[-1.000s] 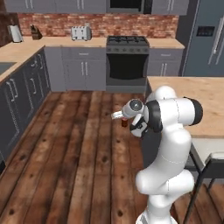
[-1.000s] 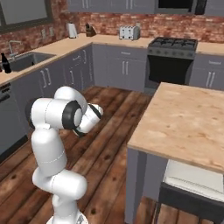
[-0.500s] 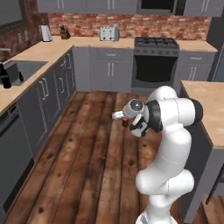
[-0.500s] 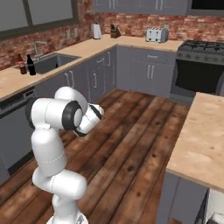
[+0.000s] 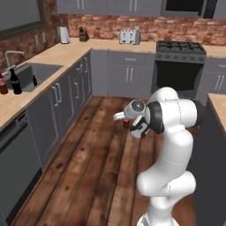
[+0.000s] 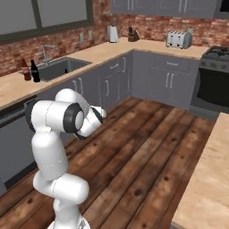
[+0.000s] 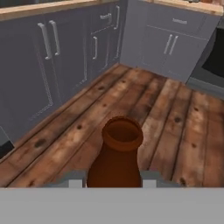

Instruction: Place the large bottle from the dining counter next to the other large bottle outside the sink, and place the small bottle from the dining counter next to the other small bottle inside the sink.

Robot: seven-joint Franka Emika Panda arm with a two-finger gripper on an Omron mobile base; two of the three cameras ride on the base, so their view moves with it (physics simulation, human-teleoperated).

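Note:
My gripper (image 7: 113, 181) is shut on the small bottle (image 7: 116, 155), a tiny brown bottle seen from above its open neck, held over the wooden floor. In the left base view the gripper (image 5: 125, 120) hangs in front of my arm with the small bottle (image 5: 126, 124) under it. On the left counter the sink (image 5: 39, 72) (image 6: 60, 67) has a curved faucet (image 5: 11, 55). Beside it stand the brown other large bottle (image 5: 2, 83) (image 6: 24, 69) and the black large bottle (image 5: 15, 81) (image 6: 34, 71), close together. A tiny dark shape, likely the other small bottle (image 5: 34, 80), sits in the basin. The dining counter (image 6: 205, 179) is at the right.
Grey cabinets (image 7: 52, 52) run along the left and back walls, with a stove (image 5: 178, 66), a toaster (image 5: 129, 36) and a paper roll (image 5: 64, 34) at the back. A dishwasher front (image 5: 17, 163) lies under the sink counter. Wooden floor (image 5: 88, 167) stretches between the counters.
The base has moved: both views swung left, so the sink counter with its bottles came into view and grew nearer. The arm's pose and its hold on the small bottle are unchanged.

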